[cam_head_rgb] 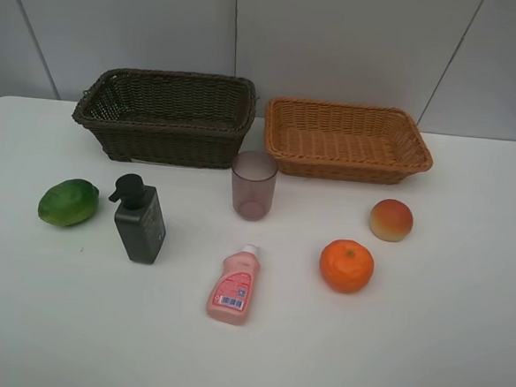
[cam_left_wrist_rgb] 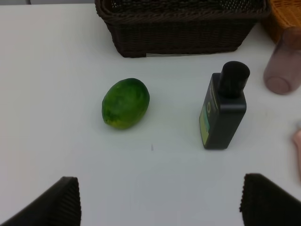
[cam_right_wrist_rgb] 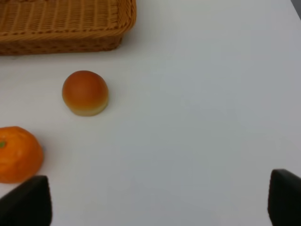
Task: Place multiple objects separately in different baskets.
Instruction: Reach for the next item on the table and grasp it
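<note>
Sorting not begun; dark basket (cam_head_rgb: pixel 168 143) empty; left gripper (cam_left_wrist_rgb: pixel 162 205) and right gripper (cam_right_wrist_rgb: pixel 157 202) spread, holding nothing; next, likely: left lowers onto lime (cam_left_wrist_rgb: pixel 125 103) in front of dark basket, pinches.

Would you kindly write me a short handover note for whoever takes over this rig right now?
Left hand: open, holding nothing, over the table near the green fruit and pump bottle.
Right hand: open, holding nothing, near the bread bun and orange.
Dark basket and tan basket stand side by side at the back; nothing shows inside either.
Cup stands upright before them; pink bottle lies flat.
Done: nothing. Left: all six items.
</note>
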Available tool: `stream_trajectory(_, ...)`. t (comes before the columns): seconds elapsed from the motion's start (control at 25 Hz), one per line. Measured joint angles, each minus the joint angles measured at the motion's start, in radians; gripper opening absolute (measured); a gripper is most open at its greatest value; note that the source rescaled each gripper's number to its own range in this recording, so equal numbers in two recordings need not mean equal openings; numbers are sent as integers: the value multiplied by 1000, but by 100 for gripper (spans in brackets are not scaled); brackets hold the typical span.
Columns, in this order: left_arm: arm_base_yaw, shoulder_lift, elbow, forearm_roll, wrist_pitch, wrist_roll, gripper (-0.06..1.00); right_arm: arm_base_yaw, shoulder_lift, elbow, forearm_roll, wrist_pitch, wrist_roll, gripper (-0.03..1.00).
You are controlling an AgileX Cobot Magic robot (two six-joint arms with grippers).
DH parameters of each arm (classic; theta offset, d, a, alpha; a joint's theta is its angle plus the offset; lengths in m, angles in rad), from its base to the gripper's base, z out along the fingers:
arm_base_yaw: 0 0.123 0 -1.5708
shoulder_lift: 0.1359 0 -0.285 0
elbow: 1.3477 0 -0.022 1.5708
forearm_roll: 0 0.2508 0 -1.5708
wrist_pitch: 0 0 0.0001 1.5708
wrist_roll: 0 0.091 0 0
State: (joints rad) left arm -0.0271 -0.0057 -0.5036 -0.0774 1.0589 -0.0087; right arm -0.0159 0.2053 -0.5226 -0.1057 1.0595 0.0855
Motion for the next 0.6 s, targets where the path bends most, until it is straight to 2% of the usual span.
stream_trajectory(0.2,0,0,0,0,0,0,89,0,143,-70,13,-30,0,100)
stream_trajectory(0.4,0,0,0,0,0,0,89,0,366,-168,30,-40,0,100)
stream_trajectory(0.6,0,0,0,0,0,0,89,0,600,-255,81,-96,-40,100)
